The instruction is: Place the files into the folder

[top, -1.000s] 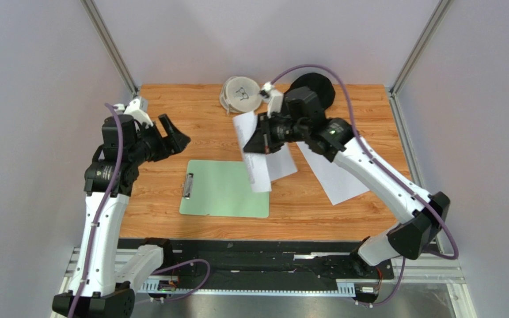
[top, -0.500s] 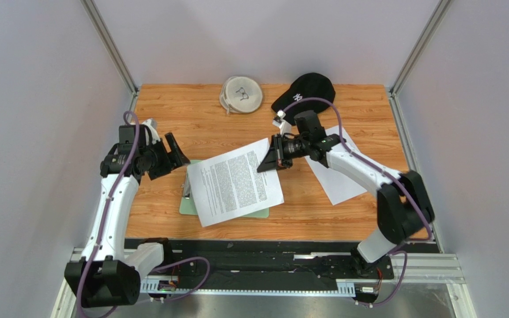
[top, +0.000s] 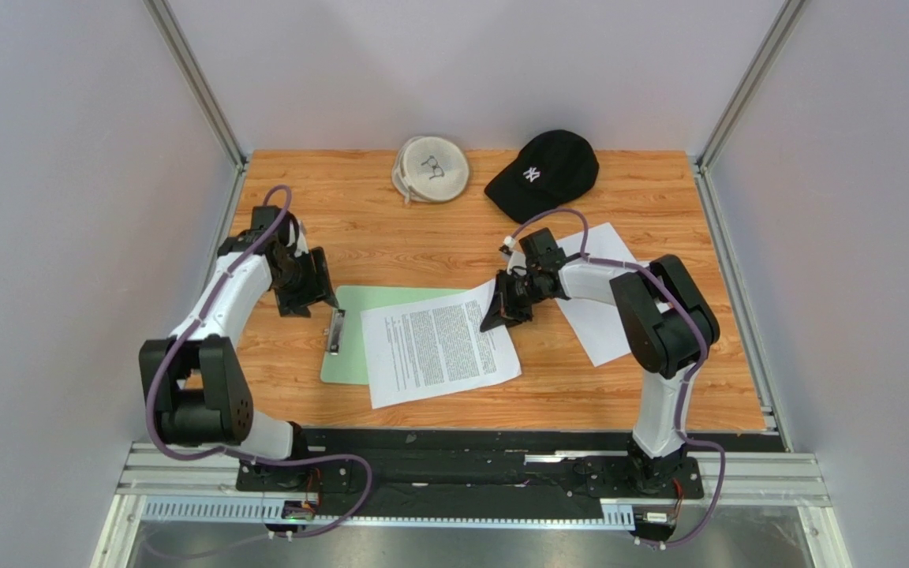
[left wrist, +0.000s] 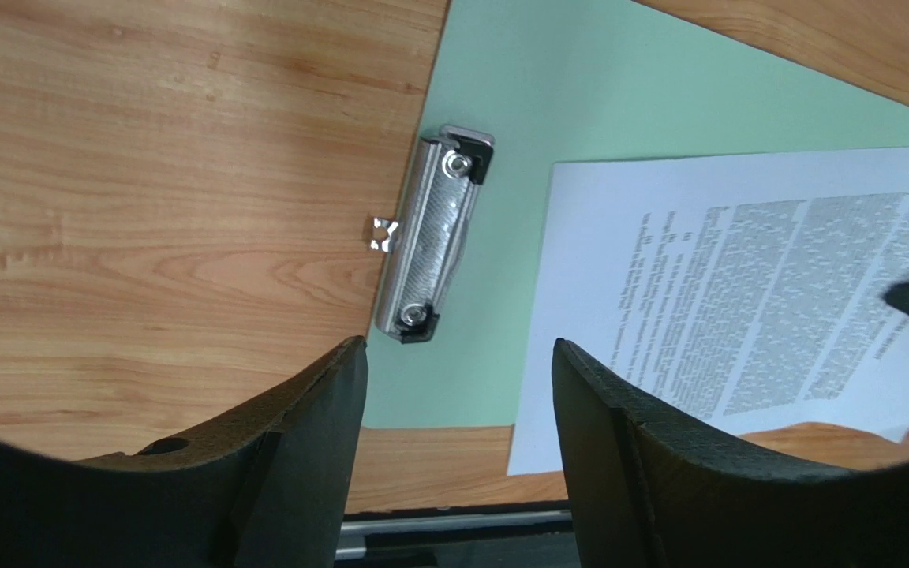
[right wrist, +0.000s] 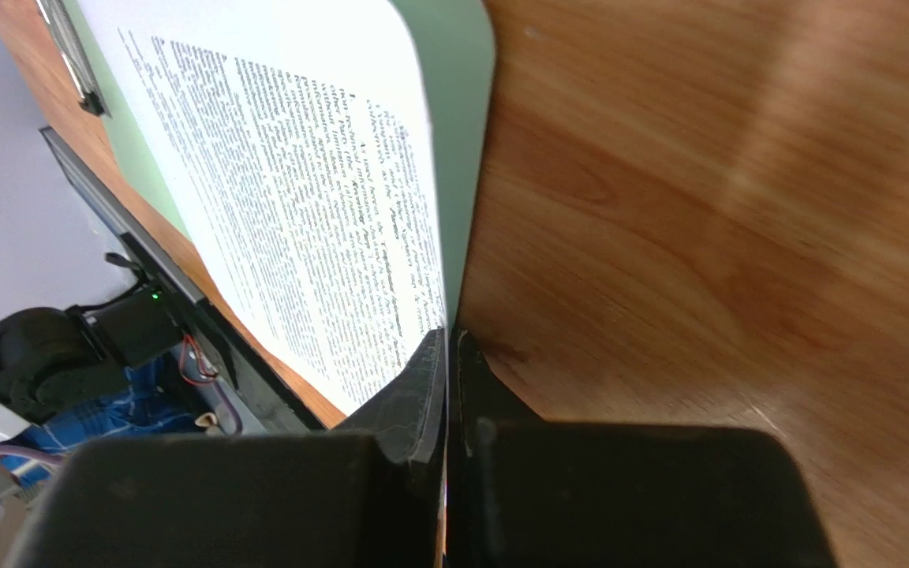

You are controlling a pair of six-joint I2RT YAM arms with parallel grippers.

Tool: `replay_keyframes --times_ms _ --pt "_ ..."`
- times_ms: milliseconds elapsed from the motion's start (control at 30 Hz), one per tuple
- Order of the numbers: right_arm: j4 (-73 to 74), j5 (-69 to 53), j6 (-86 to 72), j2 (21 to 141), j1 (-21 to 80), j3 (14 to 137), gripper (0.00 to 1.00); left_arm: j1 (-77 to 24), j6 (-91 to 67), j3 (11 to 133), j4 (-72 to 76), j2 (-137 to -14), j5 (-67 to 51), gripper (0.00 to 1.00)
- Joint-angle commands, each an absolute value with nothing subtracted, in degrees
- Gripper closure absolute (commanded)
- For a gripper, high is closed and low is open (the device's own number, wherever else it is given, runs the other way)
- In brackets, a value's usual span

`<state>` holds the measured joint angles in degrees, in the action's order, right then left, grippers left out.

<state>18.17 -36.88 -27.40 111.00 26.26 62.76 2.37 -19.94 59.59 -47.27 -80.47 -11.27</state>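
Observation:
The mint-green folder (top: 353,337) lies flat on the table, its metal clip (top: 336,333) at its left end. A printed sheet (top: 438,349) lies text up across it, skewed, overhanging the near and right edges. My right gripper (top: 502,310) is shut on that sheet's right edge, low at the table; the wrist view shows the paper (right wrist: 305,201) pinched between the fingers. My left gripper (top: 311,292) is open and empty, just above and left of the clip (left wrist: 430,237). More white sheets (top: 602,320) lie on the table to the right.
A black cap (top: 542,172) and a white round object with glasses (top: 431,168) lie at the back of the table. Grey walls stand on both sides. The black rail (top: 471,444) runs along the near edge.
My right gripper has brought the sheet down from upright to lying text up across the folder. My left gripper has dropped and moved in toward the clip.

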Motion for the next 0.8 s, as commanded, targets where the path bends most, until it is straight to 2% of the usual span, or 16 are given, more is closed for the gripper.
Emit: replay_keyframes --times_ms 0,133,400,700,767 --pt "7.6 -35.41 -34.18 109.77 25.84 59.07 1.0 0.62 -13.37 64.42 -46.84 -88.39 -6.67 0.34" --pt "0.89 -37.61 -38.58 109.78 25.84 56.6 1.0 -1.67 -8.63 65.74 -47.1 -92.54 -1.59 0.36" --pt "2.55 -38.14 -36.56 110.65 24.88 58.71 1.0 -4.83 -6.68 67.5 -48.25 -99.22 1.67 0.34" --pt "1.41 -39.99 -36.21 110.21 22.85 57.57 1.0 -6.41 -6.06 66.53 -48.52 -100.64 3.69 0.51" --pt "0.7 -40.51 -36.47 110.22 22.94 57.22 1.0 -6.77 -6.06 66.36 -48.43 -100.9 4.48 0.51"
